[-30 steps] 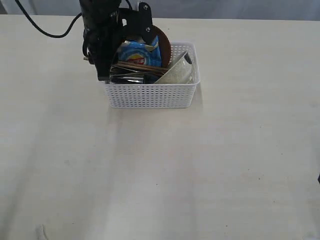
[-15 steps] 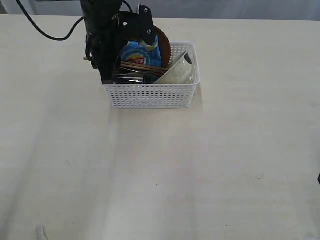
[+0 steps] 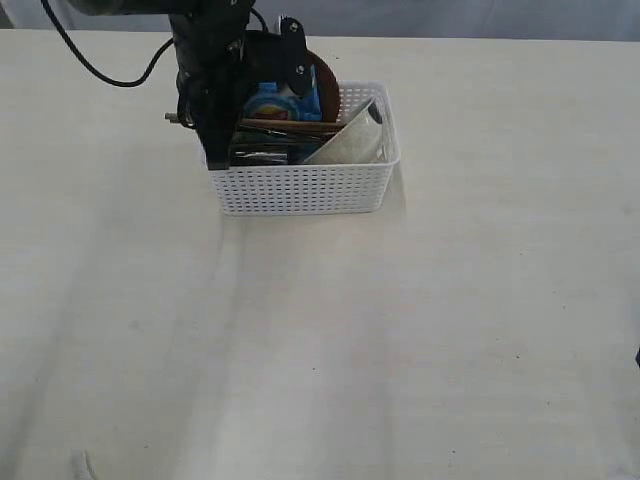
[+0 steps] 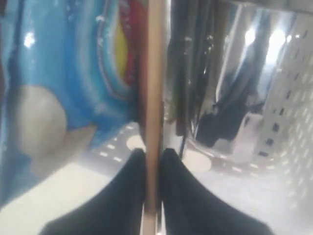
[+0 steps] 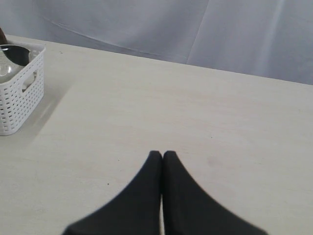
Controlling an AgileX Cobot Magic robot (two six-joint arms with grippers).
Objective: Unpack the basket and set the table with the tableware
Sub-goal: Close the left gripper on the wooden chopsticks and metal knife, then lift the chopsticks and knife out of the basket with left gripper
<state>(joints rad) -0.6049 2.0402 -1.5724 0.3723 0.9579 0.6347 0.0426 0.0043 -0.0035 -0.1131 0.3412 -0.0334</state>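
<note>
Table [image 3: 420, 340]: L end effector [image 4: 152, 153] pinching chopstick [image 4: 154, 73] in basket [image 3: 300, 190]

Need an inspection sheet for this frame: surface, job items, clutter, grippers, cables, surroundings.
Surface: pale cream table; the only item seen standing on it is the basket.
Job's things: white lattice basket holds the brown plate on edge at the back, a tilted pale bowl, a steel cup and chopsticks lying across the top.
Clutter: blue chip bag in the basket.
Grippers: left gripper is inside the basket, fingers pinching a chopstick; right gripper is shut, holding nothing, over bare table.
Cables: black cable loops off the left arm.
Surroundings: grey curtain.
</note>
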